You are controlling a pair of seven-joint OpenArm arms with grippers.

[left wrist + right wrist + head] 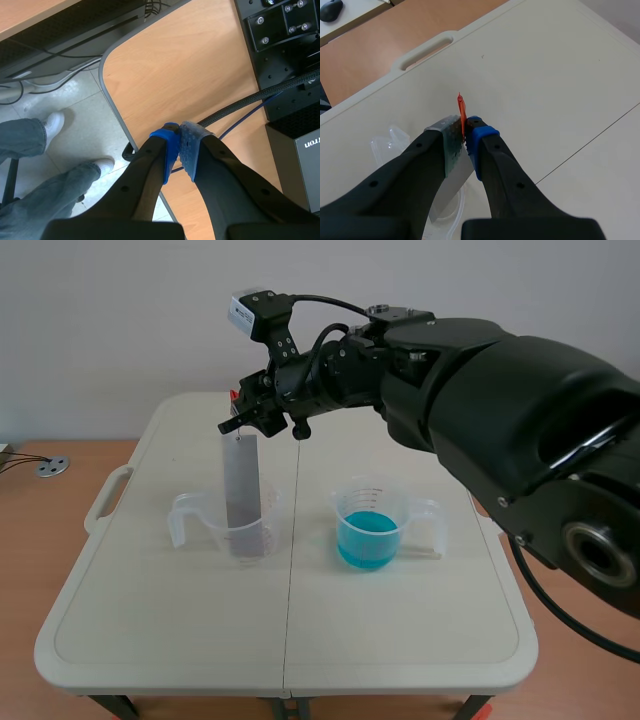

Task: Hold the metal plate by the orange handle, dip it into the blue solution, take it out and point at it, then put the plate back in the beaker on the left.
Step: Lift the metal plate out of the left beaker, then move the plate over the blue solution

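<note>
The right claw [466, 141] is pinched tight on the orange handle [461, 107] atop the metal plate [241, 490]. The plate hangs straight down into the left beaker [200, 525], maybe touching its bottom. It looks thin, stiff and light, so the handle is the place to hold. The left claw [180, 147] is closed, empty.

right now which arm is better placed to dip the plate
Right. The right gripper is shut on the orange handle, metal plate hanging in the beaker beside the blue solution. The left gripper is empty, off to the side.
</note>
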